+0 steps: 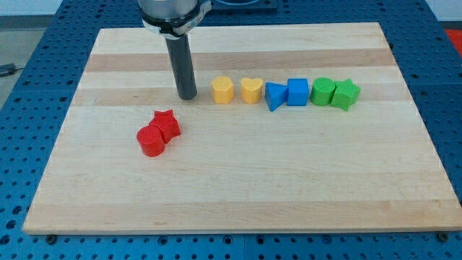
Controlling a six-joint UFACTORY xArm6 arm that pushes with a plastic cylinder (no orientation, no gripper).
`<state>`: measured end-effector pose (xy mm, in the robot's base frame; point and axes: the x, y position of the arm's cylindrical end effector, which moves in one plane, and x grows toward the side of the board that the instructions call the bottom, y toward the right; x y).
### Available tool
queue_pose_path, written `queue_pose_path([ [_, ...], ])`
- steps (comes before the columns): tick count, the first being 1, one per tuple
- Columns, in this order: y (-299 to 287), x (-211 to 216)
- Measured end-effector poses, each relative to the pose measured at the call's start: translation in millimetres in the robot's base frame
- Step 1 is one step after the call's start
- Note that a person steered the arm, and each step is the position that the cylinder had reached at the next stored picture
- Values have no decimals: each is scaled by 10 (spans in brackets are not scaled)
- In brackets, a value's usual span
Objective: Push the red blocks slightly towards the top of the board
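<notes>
Camera view: my tip (188, 96) on worktop (238, 195), above-right of touching red star (167, 123) and red cylinder (151, 140), clear of both. No pincer fitted; state not applicable.

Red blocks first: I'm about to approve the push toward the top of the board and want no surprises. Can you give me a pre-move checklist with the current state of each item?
1. Red star and red cylinder together: ok, they touch.
2. My tip below the reds, ready to push up: not ok, it sits above and right of them.
3. Tip clear of other blocks: ok, a gap separates it from the yellow hexagon.
4. Room above the reds: ok, bare board there.
5. Row from yellow heart to green star out of the path: ok, all lie to the view's right.
</notes>
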<state>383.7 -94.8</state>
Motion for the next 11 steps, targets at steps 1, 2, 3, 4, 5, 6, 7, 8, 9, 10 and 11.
queue_pose_path([
  [1, 61, 1],
  [2, 58, 36],
  [3, -305, 31],
  [4, -791, 198],
  [5, -1185, 639],
  [6, -1345, 1299],
  [7, -1255, 1853],
  [8, -1148, 1738],
  [9, -819, 1530],
  [10, -504, 1360],
  [11, -427, 1157],
])
